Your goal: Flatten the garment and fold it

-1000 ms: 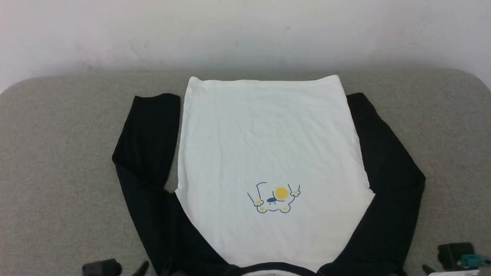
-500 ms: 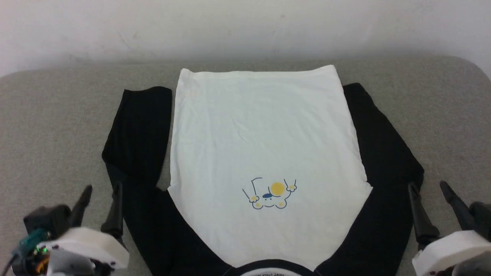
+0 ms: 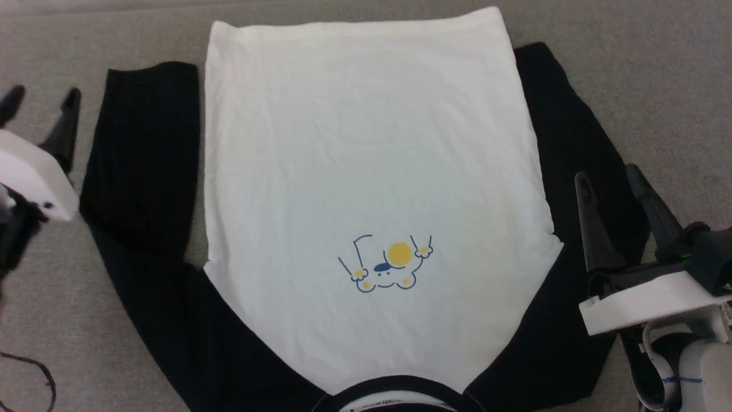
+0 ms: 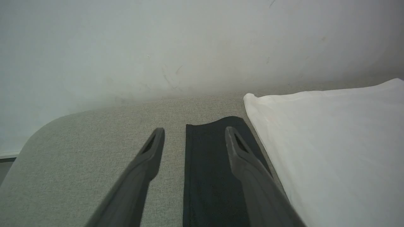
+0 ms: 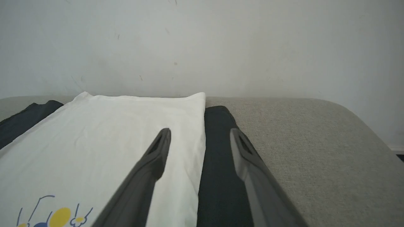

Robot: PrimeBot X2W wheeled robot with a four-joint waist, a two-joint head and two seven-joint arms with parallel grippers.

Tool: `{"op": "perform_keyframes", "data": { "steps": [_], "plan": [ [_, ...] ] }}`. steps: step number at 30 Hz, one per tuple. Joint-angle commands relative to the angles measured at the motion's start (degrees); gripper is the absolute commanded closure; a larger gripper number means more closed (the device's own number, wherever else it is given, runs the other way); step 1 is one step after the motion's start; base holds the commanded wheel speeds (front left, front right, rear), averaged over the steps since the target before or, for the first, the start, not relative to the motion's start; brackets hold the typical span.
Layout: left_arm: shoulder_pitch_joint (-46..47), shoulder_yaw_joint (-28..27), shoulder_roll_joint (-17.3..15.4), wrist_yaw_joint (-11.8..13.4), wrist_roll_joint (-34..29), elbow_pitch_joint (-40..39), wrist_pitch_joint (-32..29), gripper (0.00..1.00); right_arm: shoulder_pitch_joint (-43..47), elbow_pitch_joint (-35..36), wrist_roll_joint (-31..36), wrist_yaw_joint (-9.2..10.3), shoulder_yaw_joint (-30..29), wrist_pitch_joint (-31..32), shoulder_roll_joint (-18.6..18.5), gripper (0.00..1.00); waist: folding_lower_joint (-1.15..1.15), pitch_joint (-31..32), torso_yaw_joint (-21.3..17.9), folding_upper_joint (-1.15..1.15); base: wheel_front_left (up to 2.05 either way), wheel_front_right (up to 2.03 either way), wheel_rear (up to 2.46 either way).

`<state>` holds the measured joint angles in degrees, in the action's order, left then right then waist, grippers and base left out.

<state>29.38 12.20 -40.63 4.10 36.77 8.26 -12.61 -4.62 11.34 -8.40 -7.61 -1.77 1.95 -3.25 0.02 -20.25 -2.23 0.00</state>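
The garment [image 3: 366, 171] lies flat on the grey surface, white body up, collar at the near edge and hem far away. Its yellow-circle print [image 3: 386, 263] sits on the lower middle. Black sleeves run along both sides: the left sleeve [image 3: 143, 160] and the right sleeve [image 3: 572, 126]. My left gripper [image 3: 40, 100] hovers open just left of the left sleeve, nothing between its fingers [image 4: 243, 160]. My right gripper [image 3: 609, 177] is open above the right sleeve [image 5: 217, 151], beside the white body's edge [image 5: 189, 142].
The grey padded surface [image 3: 675, 86] has bare room on both sides of the shirt. A white wall [image 5: 202, 47] rises right behind its far edge. A thin dark cable [image 3: 34, 372] lies at the lower left.
Both grippers have come up from the bottom corners and moved forward along the sleeves. The head camera has tilted down and closer, so the wall has left the picture.
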Motion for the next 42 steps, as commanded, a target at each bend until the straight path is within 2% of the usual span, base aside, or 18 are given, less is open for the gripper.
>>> {"op": "perform_keyframes", "data": {
  "steps": [1,10,22,23,24,25,28,34,42],
  "plan": [
    [3.6,-1.0,-1.9,-0.4,1.1,1.1,-2.7,0.00,-1.7,0.0,-0.2,0.12,0.2,-1.1,0.2,0.00,-0.02,-8.2,-5.2,0.00,0.00,0.00,0.00],
    [10.1,-3.5,-5.3,1.0,5.0,3.9,-12.6,0.00,-4.6,0.3,-0.8,0.12,2.1,-4.2,0.3,0.00,-0.02,-12.6,-8.8,0.00,0.00,0.00,0.00],
    [11.3,-4.5,-7.3,7.4,10.2,6.9,-28.4,0.00,-5.4,-0.7,-2.5,0.12,3.8,-6.4,0.4,0.00,-0.02,-14.7,-10.7,0.00,0.00,0.00,0.00],
    [10.8,-4.5,-7.4,7.8,10.6,6.8,-29.5,0.12,-5.5,-0.9,-2.5,0.12,3.8,-6.5,0.4,0.00,-0.02,-14.6,-10.7,0.00,0.00,0.00,0.00],
    [10.2,-4.5,-7.5,8.1,10.9,6.6,-30.1,0.69,-5.5,-1.1,-2.6,0.12,3.8,-6.5,0.4,0.00,-0.02,-14.4,-10.7,0.00,0.00,0.00,0.00],
    [9.7,-4.6,-7.8,8.3,10.8,6.4,-30.2,1.00,-5.6,-1.3,-2.6,0.12,3.7,-6.5,0.4,0.00,-0.02,-14.1,-10.7,0.00,0.00,0.00,0.00],
    [8.3,-4.8,-8.4,7.8,10.0,5.8,-27.9,1.00,-5.7,-1.7,-2.5,0.12,3.6,-6.4,0.4,0.00,-0.02,-13.1,-10.4,0.00,0.00,0.00,0.00],
    [6.3,-6.1,-8.2,5.5,7.1,7.0,-16.7,1.00,-5.2,-2.3,-1.9,0.12,3.2,-6.0,0.4,0.00,-0.02,-9.0,-8.9,0.00,0.00,0.00,0.00],
    [1.4,-7.9,-8.5,3.5,5.1,7.9,-5.4,1.00,-2.0,-1.3,-0.8,0.12,1.0,-4.0,0.4,0.00,-0.02,-0.7,-4.5,0.00,0.00,0.00,0.00]
  ]
}}
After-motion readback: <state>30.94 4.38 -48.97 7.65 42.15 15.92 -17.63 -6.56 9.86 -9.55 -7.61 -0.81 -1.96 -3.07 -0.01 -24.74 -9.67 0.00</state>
